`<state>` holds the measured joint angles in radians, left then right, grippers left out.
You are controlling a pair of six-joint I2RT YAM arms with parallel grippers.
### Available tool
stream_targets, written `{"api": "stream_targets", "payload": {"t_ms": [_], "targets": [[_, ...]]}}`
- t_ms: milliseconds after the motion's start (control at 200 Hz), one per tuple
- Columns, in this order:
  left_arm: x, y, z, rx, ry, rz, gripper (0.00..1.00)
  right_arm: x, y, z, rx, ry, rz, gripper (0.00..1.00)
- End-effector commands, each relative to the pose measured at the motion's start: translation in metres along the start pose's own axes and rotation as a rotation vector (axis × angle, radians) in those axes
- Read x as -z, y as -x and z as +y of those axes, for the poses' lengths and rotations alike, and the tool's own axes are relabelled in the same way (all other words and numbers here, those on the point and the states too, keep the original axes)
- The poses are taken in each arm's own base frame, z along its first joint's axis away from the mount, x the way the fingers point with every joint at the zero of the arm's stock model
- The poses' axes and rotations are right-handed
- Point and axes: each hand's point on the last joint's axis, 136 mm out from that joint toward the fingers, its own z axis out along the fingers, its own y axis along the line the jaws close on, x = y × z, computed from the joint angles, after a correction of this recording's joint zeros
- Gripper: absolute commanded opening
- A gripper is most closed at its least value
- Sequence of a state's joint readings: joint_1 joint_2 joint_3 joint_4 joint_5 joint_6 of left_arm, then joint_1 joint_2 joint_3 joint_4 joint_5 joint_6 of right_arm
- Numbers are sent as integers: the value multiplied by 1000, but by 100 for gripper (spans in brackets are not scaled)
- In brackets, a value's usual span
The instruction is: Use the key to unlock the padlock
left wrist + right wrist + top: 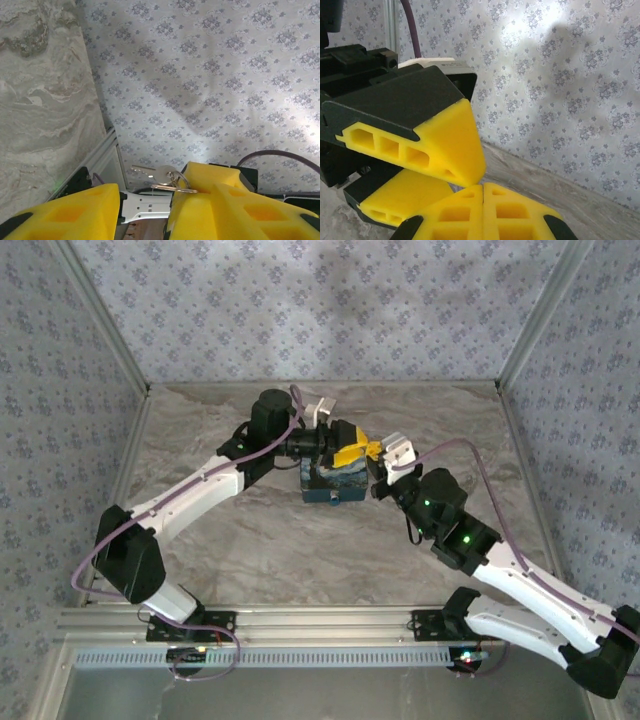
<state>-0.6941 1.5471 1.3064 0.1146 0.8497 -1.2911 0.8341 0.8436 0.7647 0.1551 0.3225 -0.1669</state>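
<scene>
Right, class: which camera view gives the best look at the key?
The left wrist view: the key and its ring lie sharp and close at the tip of a yellow finger. In the top external view it is too small to pick out; in the right wrist view, yellow fingers block it.

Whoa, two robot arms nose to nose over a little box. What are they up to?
Two robot arms meet in the middle of the table, right above a blue tin. It is an unlocking job, and the small silvery key on its ring lies against the left gripper, whose jaws stand apart. The right gripper is pinched shut right next to it. The right gripper is the one that actually holds the key.
</scene>
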Motion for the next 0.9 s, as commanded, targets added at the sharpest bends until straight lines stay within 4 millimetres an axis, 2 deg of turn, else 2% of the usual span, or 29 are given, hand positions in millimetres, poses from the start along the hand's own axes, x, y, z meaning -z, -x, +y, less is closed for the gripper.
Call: {"api": "stream_targets", "payload": {"t_ms": [0,270,545,670,854,899], "targets": [[-2,-1,-27,-49,-66,21,47,0,5,1,20,-9,-31,0],[-7,0,-24,-34,-66,35,42,1,7,3,31,-10,-54,0],[-7,-1,-24,-35,-69,45,21,1,-1,12,90,1,-31,0],[-7,1,-22,-30,-64,44,18,3,-3,16,121,5,-24,0],[-5,4,-20,-35,-59,34,3,5,-6,17,147,2,-8,0],[-3,5,-19,-40,-56,27,0,5,-7,17,146,-1,-3,3]]}}
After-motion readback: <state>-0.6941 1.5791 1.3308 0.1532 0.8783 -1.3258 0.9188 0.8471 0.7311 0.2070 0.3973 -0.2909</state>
